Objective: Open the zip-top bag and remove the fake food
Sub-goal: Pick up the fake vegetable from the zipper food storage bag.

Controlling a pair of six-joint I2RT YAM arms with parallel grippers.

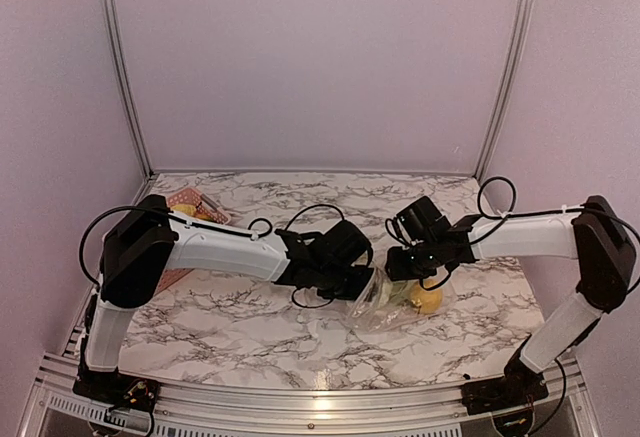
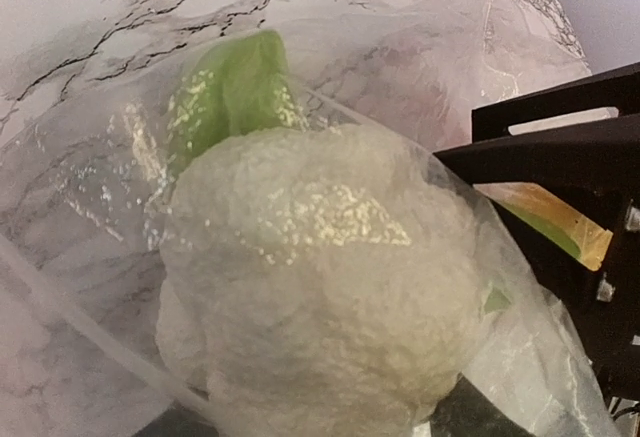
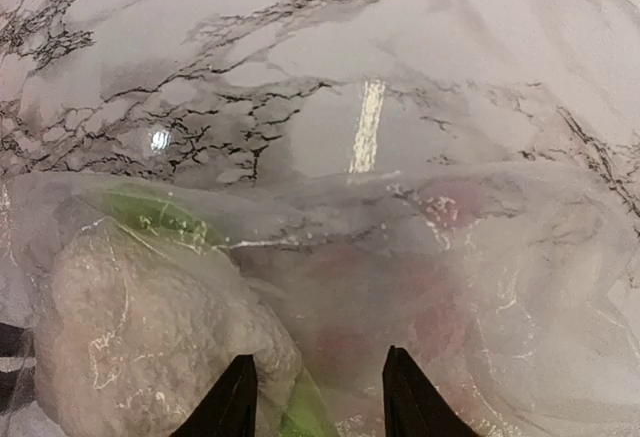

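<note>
Worktop: my left gripper and my right gripper are crowding the zip-top bag near the middle, leaving no passage between them. A pink basket is blocking the far left corner; the far edge is lying free.

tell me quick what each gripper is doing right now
left gripper: cannot tell if it's open or closed, its fingers don't show clearly, pressed up at the zip-top bag
right gripper: open, fingers apart over the bag

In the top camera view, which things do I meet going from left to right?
The pink basket, left gripper, zip-top bag, yellow fake fruit at the bag's right end, right arm's elbow.
</note>
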